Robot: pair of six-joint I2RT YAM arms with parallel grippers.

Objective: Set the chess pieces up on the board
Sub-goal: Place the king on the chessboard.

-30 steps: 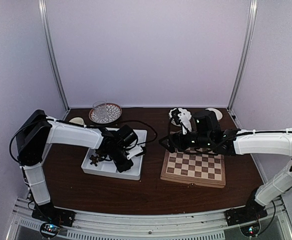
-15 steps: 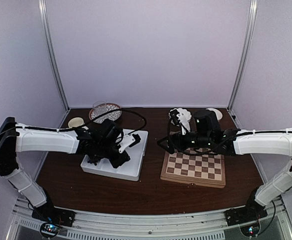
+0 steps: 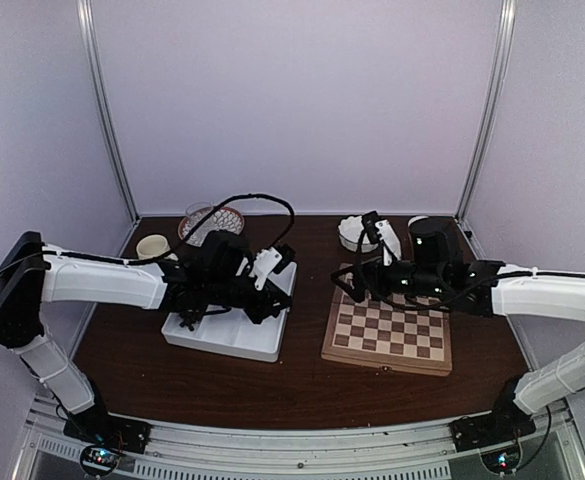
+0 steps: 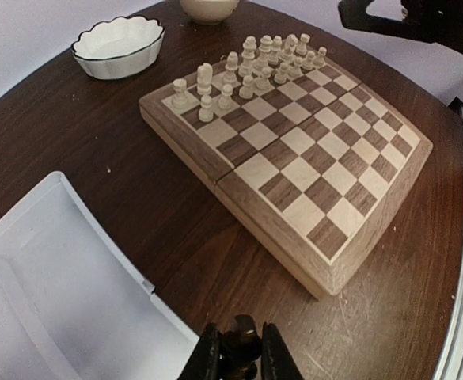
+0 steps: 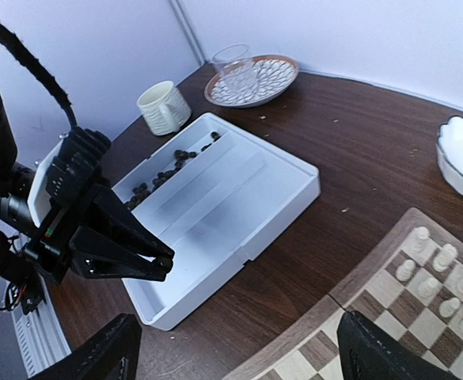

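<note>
At the table's far left stood a cream mug [image 5: 164,107] and a patterned plate [image 5: 251,79] carrying a glass. Beside them, the white tray [image 5: 239,186] held the dark chess pieces [image 5: 164,166] in its leftmost compartment. The left pincer [image 4: 239,348] hung over the tray's right side, closed narrowly on one dark piece [image 4: 243,331]. To the right lay the board [image 4: 310,158], with cream chessmen [image 4: 255,67] along its far rows. The right pincer [image 5: 237,328] hovered wide and empty above the board's left edge. A white bowl [image 4: 119,43] sat beyond the board.
</note>
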